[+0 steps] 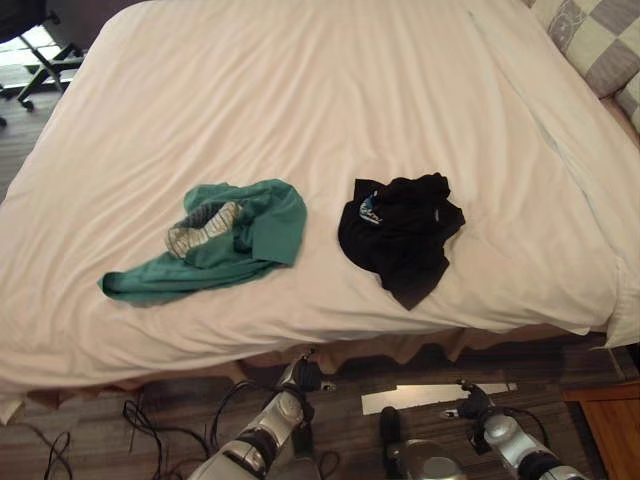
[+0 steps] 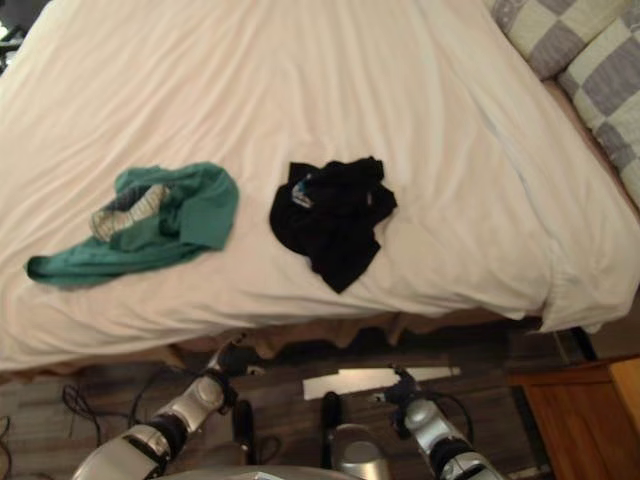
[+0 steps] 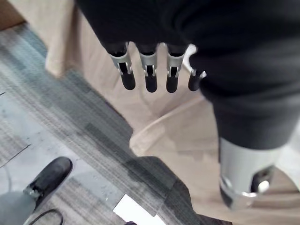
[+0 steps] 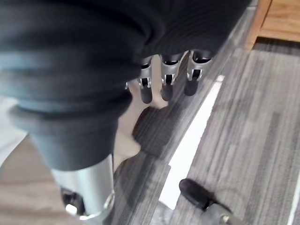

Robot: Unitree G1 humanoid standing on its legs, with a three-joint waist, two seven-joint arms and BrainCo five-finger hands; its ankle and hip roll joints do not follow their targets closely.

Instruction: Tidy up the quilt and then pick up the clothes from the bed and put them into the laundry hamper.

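both hands [image 3: 149, 70] hang open, apparently empty; clothes [image 1: 400, 232] on quilt [image 1: 300, 90].

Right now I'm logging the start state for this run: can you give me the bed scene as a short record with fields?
quilt: white quilt spread over the bed, lightly wrinkled
green garment: crumpled green garment on the quilt, robot's left side
black garment: bunched black garment to its right, apart from it
pillows: checked pillows at the far right corner
left hand: left hand low by the bed edge, fingers straight, holding nothing
right hand: right hand low over the floor, fingers straight, holding nothing
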